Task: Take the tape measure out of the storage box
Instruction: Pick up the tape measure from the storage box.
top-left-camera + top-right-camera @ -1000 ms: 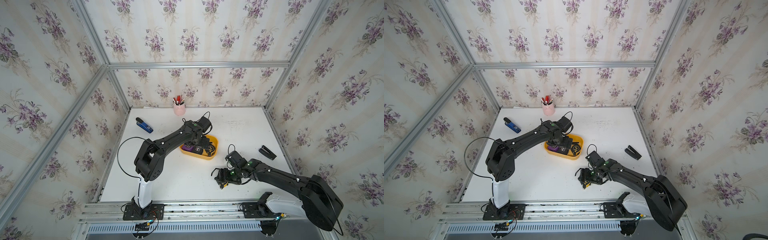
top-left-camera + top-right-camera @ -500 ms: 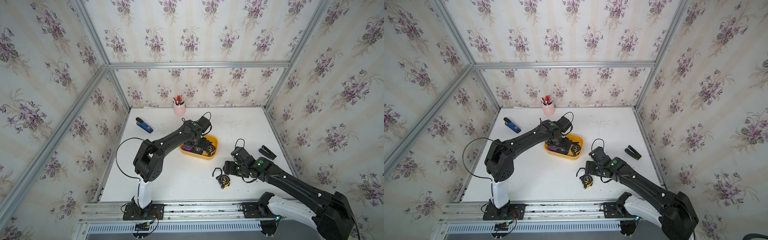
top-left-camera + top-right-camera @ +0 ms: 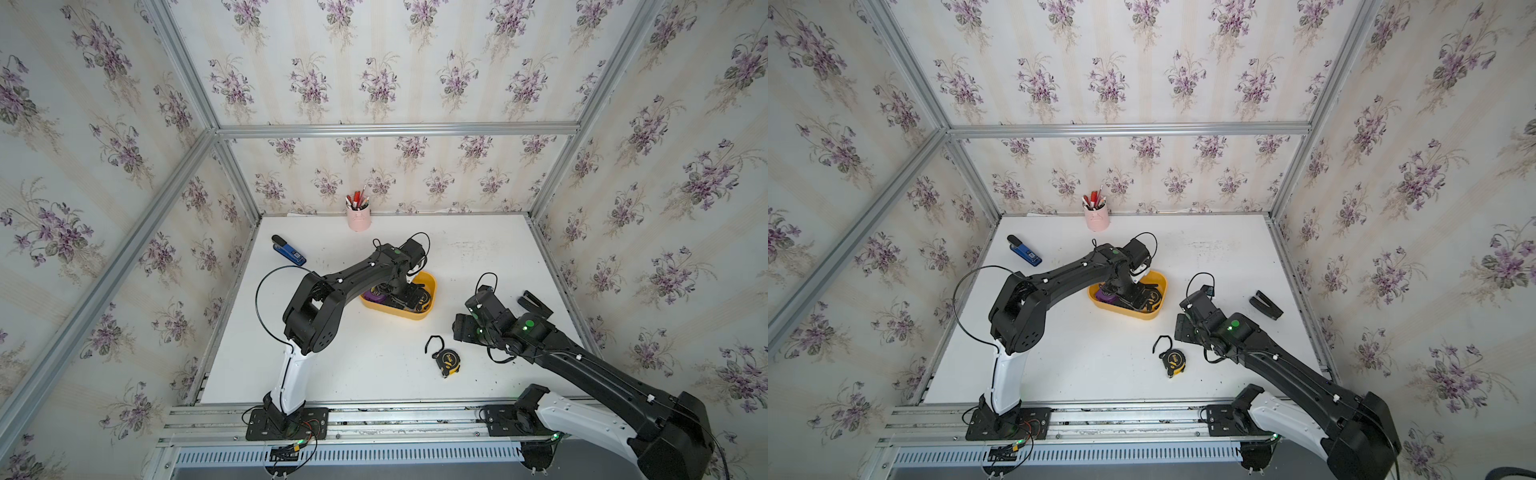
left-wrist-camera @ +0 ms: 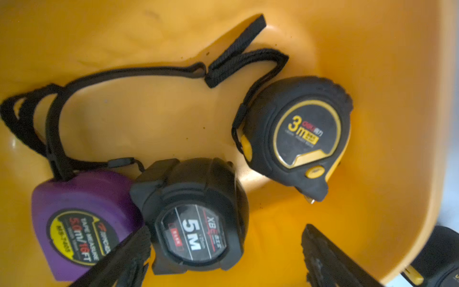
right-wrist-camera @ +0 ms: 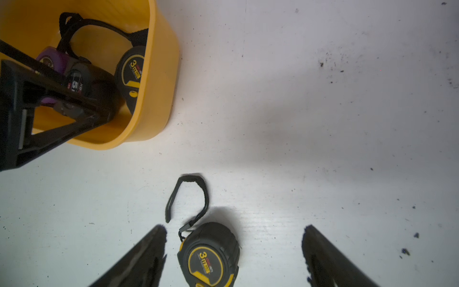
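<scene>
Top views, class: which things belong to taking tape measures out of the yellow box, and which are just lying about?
Job: storage box, purple tape measure, 5M tape measure, boxed 3m tape measure, loose 3m tape measure.
Lying about: pen cup, blue stapler, black stapler.

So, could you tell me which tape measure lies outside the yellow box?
The black-and-yellow tape measure on the table, near the right gripper. The purple one, the black one and a second black-and-yellow one lie in the box.
</scene>
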`<state>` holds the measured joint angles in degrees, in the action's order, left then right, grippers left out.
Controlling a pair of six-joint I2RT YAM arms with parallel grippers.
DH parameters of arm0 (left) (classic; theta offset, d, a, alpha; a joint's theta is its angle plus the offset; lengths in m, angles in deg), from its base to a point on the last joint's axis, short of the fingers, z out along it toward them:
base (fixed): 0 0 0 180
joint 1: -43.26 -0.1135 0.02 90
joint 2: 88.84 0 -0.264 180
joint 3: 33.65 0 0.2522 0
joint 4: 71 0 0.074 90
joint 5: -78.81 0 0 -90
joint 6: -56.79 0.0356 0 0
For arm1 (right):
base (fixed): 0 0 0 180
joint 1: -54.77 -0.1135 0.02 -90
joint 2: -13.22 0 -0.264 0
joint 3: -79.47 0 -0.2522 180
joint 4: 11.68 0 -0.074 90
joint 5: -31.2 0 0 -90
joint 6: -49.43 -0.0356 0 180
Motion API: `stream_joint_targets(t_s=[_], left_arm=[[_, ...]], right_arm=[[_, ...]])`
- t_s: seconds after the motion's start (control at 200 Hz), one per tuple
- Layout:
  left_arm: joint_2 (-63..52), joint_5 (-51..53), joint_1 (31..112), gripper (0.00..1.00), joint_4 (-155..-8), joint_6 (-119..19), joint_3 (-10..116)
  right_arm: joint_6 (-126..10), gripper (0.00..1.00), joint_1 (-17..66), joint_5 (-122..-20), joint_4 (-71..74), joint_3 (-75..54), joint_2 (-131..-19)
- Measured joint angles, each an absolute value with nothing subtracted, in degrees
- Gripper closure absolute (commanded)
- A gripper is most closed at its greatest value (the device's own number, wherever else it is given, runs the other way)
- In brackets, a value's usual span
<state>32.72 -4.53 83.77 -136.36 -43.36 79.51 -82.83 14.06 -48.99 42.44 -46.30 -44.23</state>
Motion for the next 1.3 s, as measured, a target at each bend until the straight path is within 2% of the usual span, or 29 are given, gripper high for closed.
stream_joint_targets(t_s=[0.415, 0.634, 0.709, 0.779, 0.829, 0.884, 0.899, 1.084, 1.299], left_arm=[[33.59, -3.48, 81.19, 0.03, -133.40, -43.60, 77.58], [34.12, -2.83, 81.17, 0.07, -132.79, -43.71, 77.19], [34.84, -2.65, 81.17, 0.15, -132.73, -43.62, 77.19], [35.34, -2.39, 81.17, 0.33, -132.55, -43.08, 77.19], [35.69, -2.24, 81.17, 0.41, -132.57, -43.03, 77.34], [36.09, -2.13, 81.17, 0.44, -132.75, -42.66, 77.89], [36.13, -2.13, 81.17, 0.48, -132.73, -42.66, 78.00], [35.85, -2.59, 81.17, 0.66, -132.62, -43.14, 78.26], [30.49, -5.76, 81.17, 0.74, -136.92, -45.90, 83.55]], right_arm=[[-83.03, 0.12, 14.06, -49.04, 41.85, -46.52, -45.72], [-83.03, 0.12, 14.08, -49.06, 40.89, -46.41, -47.03], [-83.03, 0.11, 14.08, -49.04, 40.84, -46.23, -47.09], [-83.03, 0.12, 14.08, -49.04, 40.78, -46.17, -47.12], [-83.03, 0.12, 14.08, -49.04, 40.80, -46.17, -47.20], [-83.03, 0.12, 14.08, -49.04, 40.80, -46.17, -47.20], [-83.03, 0.12, 14.08, -49.04, 40.80, -46.14, -47.20], [-83.03, 0.12, 14.12, -49.01, 40.58, -46.14, -46.98], [-83.03, 0.12, 14.12, -49.08, 39.18, -46.04, -46.77]])
